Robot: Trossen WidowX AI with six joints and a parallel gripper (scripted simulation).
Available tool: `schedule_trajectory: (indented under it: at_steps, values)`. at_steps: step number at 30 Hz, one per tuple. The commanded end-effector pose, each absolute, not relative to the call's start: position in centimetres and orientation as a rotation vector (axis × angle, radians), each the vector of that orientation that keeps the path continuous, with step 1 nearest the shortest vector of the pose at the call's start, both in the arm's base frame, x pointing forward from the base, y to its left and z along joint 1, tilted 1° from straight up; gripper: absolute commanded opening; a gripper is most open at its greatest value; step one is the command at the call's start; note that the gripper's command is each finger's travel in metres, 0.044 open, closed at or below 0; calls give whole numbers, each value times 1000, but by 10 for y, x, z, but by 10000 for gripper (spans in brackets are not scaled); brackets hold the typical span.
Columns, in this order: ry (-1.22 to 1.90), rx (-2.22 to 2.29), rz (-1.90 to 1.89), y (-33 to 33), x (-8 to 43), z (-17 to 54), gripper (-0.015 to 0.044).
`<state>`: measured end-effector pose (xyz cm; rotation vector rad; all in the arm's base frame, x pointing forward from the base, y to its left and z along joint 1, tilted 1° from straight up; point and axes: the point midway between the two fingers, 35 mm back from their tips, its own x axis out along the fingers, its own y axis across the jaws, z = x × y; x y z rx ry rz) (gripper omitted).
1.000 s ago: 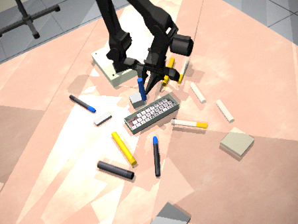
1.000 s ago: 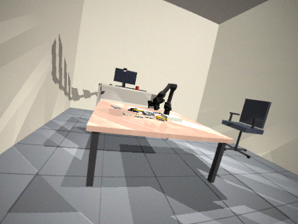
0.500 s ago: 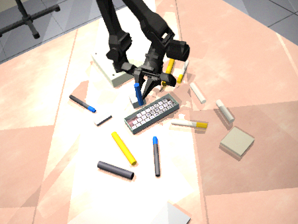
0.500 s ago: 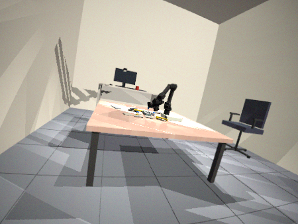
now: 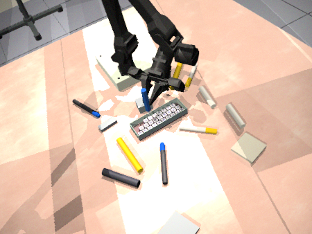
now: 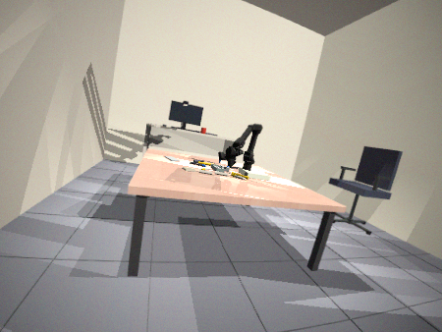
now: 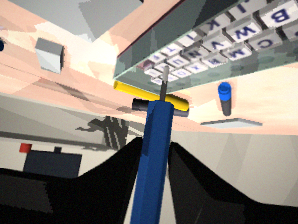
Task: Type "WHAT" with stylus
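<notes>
The keyboard [image 5: 161, 118] [image 7: 242, 34] is a small grey-green tray with white lettered keys, lying mid-desk in the top view. My gripper [image 5: 149, 100] [image 7: 155, 145] is shut on the blue stylus [image 5: 145, 100] [image 7: 156, 167] at the keyboard's back edge. The stylus stands nearly upright in the top view, with its thin grey tip downward. In the wrist view the tip overlaps the small-looking keys toward the keyboard's far end. The frames do not show whether it touches a key, and the letter under it is unreadable.
A grey block [image 5: 141, 104] [image 7: 50, 55] sits beside the stylus, behind the keyboard. A yellow stick [image 5: 130, 155], a black cylinder [image 5: 120, 178] and a blue-tipped black pen [image 5: 163, 164] lie in front. A white-and-yellow stick [image 5: 198, 129] lies to the right.
</notes>
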<state>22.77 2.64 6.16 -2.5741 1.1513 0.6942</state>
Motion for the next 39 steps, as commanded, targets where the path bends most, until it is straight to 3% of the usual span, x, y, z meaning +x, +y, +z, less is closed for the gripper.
schedule_trajectory:
  at_steps: [1,39]
  values:
    - [1154,-2578,702,26,227,59,81]
    - [1154,-2578,702,26,226,46,81]
